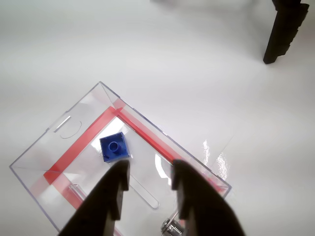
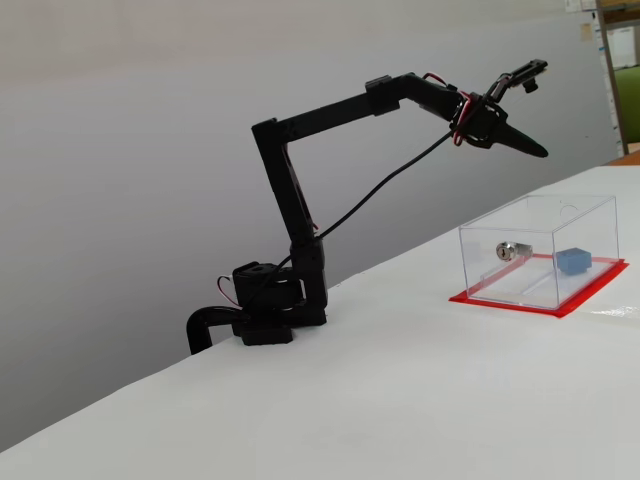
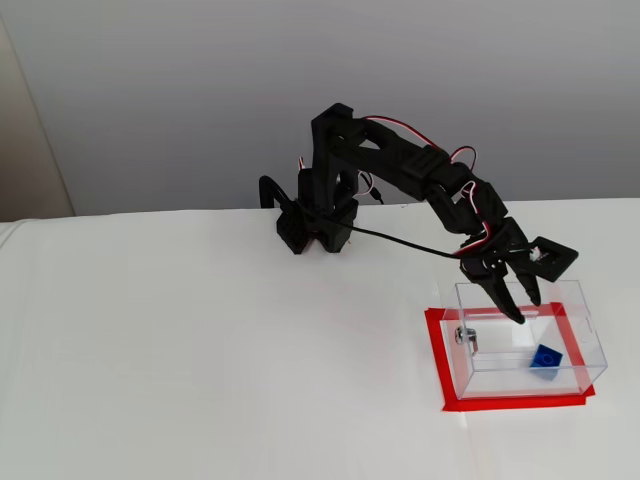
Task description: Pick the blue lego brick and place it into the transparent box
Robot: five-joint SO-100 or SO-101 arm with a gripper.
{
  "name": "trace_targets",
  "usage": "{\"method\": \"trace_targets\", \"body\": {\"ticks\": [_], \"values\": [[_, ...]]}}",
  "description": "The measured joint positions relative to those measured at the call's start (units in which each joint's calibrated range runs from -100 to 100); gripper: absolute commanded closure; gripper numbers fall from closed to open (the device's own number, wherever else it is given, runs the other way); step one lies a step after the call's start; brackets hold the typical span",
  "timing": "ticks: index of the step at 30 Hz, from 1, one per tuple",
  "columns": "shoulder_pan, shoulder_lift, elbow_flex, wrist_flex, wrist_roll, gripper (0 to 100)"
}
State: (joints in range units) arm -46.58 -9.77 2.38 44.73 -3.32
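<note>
1. The brick [image 1: 115, 147] is being seen already inside the box [image 1: 74, 129], resting on its floor; in the wrist view it is lying just ahead of the tool [image 1: 149, 177] and slightly to the left of the gap between the fingertips.
2. The tool is being held open and empty: its two dark fingers are standing apart with nothing between them, and clear space is showing between the fingertips and the brick.
3. In a fixed view the tool [image 2: 535, 150] is being carried well above the box [image 2: 520, 225], with the brick [image 2: 574, 260] sitting low toward the box's right end, below the tool and a little to its right.
4. In another fixed view the tool [image 3: 520, 308] is being held over the upper left part of the box [image 3: 575, 352]; the brick [image 3: 546, 358] is lying down and to the right of the fingertips.
5. A cylinder [image 2: 510, 250] is also being seen inside the box, toward the other end from the brick.
6. The placing is being judged as done; the coming move is probably a withdrawal up and away from the box, so the relation that matters is the brick lying below the tool and free of it.
</note>
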Motion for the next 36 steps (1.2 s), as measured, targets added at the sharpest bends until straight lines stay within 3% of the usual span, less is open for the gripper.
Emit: {"method": "trace_targets", "body": {"ticks": [12, 36], "values": [[9.7, -12.2, 6.9, -0.1, 0.0, 99], [49.1, -49.2, 38.6, -0.1, 0.0, 98]]}}
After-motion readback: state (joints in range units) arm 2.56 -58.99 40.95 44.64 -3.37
